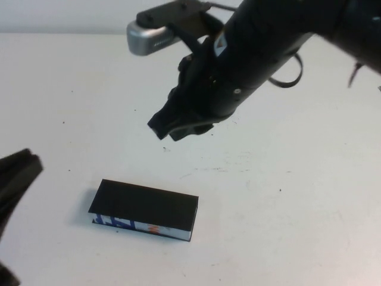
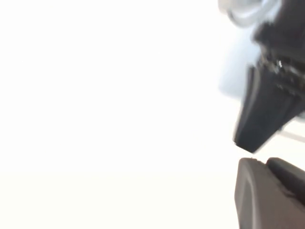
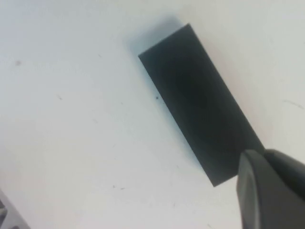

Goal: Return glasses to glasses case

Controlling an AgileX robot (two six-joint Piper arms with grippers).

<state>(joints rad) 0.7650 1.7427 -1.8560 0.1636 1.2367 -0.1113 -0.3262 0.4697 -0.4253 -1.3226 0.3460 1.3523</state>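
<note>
The glasses case [image 1: 144, 208] lies closed on the white table, front of centre and a little to the left. It has a black top and a blue-and-white front edge with an orange mark. It also shows in the right wrist view [image 3: 200, 102]. The glasses are not in view. My right gripper [image 1: 168, 128] hangs in the air behind and above the case, shut and empty; its tips [image 3: 262, 155] show over one end of the case. My left gripper [image 1: 21, 170] is at the left edge, shut and empty, and also shows in the left wrist view [image 2: 262, 162].
The white table [image 1: 286, 196] has small dark specks. The right arm's silver wrist camera [image 1: 149, 37] sits high at the back. In the left wrist view the right gripper [image 2: 264, 117] hangs beyond my left fingertips.
</note>
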